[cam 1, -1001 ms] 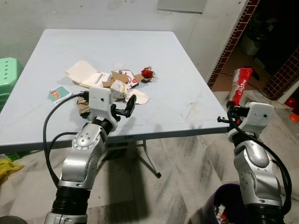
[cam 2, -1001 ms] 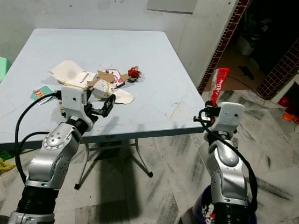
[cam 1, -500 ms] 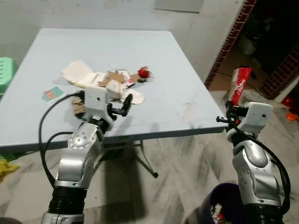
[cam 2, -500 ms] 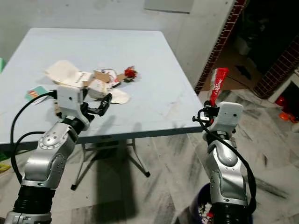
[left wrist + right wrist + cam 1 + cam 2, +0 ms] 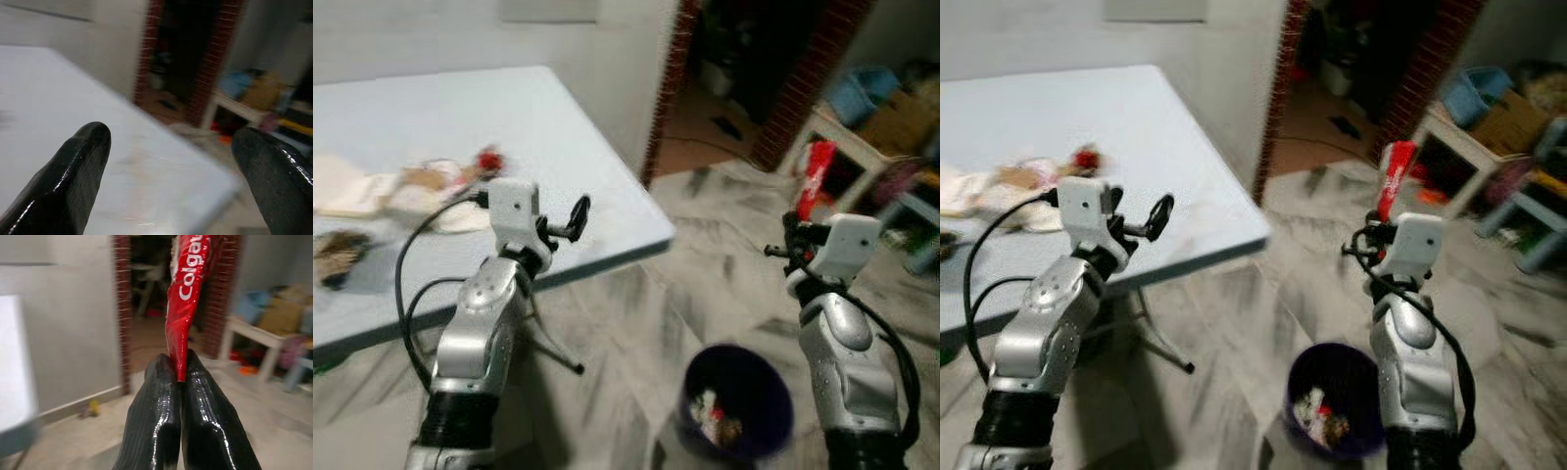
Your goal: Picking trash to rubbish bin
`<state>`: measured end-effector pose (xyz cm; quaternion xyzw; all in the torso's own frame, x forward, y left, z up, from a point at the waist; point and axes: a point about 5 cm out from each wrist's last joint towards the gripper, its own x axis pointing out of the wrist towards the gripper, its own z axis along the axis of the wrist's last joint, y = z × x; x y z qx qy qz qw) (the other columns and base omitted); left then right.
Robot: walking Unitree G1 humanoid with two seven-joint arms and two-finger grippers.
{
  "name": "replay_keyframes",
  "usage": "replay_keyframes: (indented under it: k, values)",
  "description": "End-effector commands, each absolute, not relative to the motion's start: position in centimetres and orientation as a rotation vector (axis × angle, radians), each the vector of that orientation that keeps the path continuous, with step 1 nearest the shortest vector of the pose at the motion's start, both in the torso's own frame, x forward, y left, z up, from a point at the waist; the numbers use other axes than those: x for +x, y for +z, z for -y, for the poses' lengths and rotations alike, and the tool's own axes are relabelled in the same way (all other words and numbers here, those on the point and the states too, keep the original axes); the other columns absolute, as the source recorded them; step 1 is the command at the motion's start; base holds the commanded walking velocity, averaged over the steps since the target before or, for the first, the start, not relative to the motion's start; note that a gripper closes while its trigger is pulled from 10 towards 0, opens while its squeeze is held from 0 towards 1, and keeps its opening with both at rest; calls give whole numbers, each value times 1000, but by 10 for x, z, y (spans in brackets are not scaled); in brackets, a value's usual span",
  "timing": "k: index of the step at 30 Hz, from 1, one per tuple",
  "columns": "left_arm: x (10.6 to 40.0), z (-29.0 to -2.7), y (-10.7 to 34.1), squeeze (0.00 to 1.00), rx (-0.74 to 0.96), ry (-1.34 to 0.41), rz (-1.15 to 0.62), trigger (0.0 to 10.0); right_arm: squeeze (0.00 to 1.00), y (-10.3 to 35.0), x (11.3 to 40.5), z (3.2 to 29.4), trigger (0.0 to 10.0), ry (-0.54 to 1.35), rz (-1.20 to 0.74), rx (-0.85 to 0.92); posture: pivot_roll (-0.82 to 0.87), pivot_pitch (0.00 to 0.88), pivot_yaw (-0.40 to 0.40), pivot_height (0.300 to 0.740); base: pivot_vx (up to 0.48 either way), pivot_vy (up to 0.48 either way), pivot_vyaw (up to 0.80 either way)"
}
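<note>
Aloft, the right gripper (image 5: 792, 227) pinched a red toothpaste tube (image 5: 814, 177) upright to the right of the purple rubbish bin (image 5: 734, 411) on the floor. Meanwhile the left gripper (image 5: 570, 219) hung with fingers spread over the table (image 5: 607, 191), near scattered trash (image 5: 411, 186).

A pale blue desk (image 5: 548, 108) is seen at ten o'clock, a brick-edged doorway (image 5: 744, 59) at twelve, grey marbled floor (image 5: 626, 323) below.
</note>
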<state>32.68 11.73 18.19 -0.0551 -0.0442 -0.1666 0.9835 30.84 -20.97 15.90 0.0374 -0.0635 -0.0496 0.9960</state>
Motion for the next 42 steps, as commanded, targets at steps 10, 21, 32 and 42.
replay_keyframes:
  k: [10, 21, 32, 42]
  values:
    - [327, -117, 181, 0, -98, -343, 70, 10000, 0, 164, 308, 208, 10000, -91, 138, 73, -1, 52, -91, 740, 0, 0, -693]
    - [326, -114, 178, 0, -89, -361, 46, 10000, 0, 165, 307, 209, 10000, -89, 158, 86, -3, 40, -88, 740, 0, 0, -263]
    - [327, -112, 178, 0, -76, -376, 53, 10000, 0, 160, 305, 210, 10000, -107, 121, 79, -12, 33, -75, 740, 0, 0, -128]
    - [326, -111, 181, 0, -47, -414, 80, 10000, 0, 160, 305, 209, 10000, -107, 122, 84, -15, 30, -64, 740, 0, 0, -723]
